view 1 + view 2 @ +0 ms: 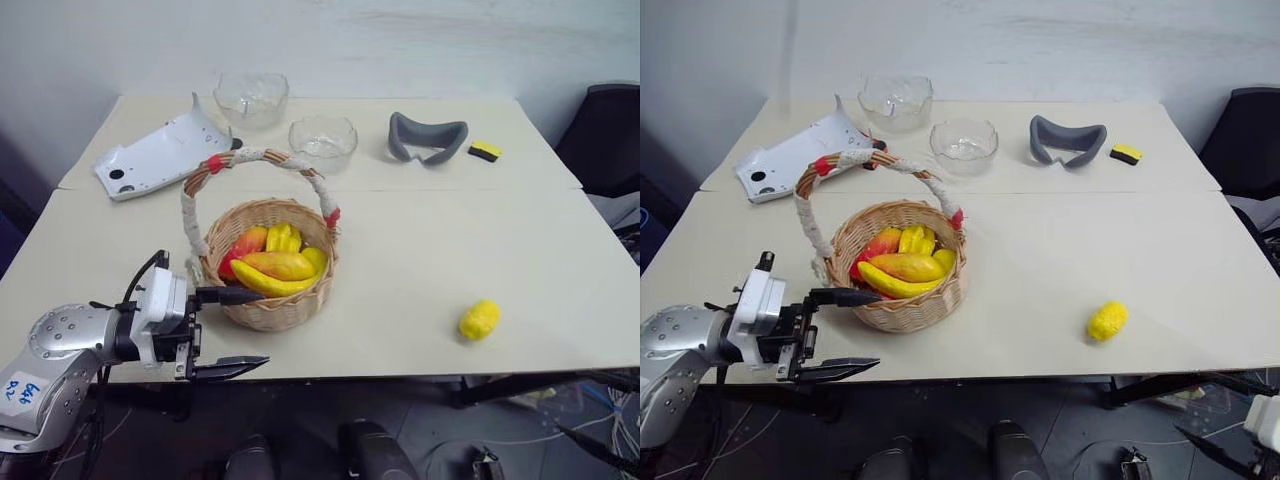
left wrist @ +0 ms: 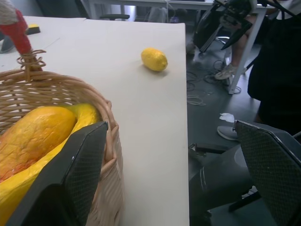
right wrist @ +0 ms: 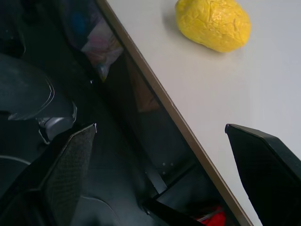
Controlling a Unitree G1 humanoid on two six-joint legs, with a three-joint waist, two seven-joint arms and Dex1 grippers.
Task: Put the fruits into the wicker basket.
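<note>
A pale cream worktop [image 1: 420, 250], smooth and matt, made of two slabs with a seam across its width, stood against a plain whitish wall; a dark chair [image 1: 610, 135] sat at its far right corner and cables lay on the dark floor below the near edge.

The round wicker basket [image 1: 270, 305] of tan woven cane sat near the front left, its tall arched handle [image 1: 255, 160] wrapped in white cloth with red tape at the ends. Inside lay glossy plastic fruits: a red-orange mango [image 1: 275, 265], a curved yellow banana [image 1: 262, 282] and ribbed yellow pieces [image 1: 283, 237]. The bumpy yellow lemon [image 1: 479, 320] lay alone on the worktop, well to the right of the basket, near the front edge.

The left gripper [image 1: 232, 330] hung at the basket's near side, jaws apart, one black finger at the rim and the other off the worktop's edge. The right gripper [image 3: 160, 174] had its jaws wide apart and empty, straddling the worktop's edge near the lemon.

Further back stood two clear glass bowls [image 1: 322, 142], a white moulded shell [image 1: 160, 155], a grey padded face cushion [image 1: 428, 138] and a small yellow-and-black sponge [image 1: 486, 150]
</note>
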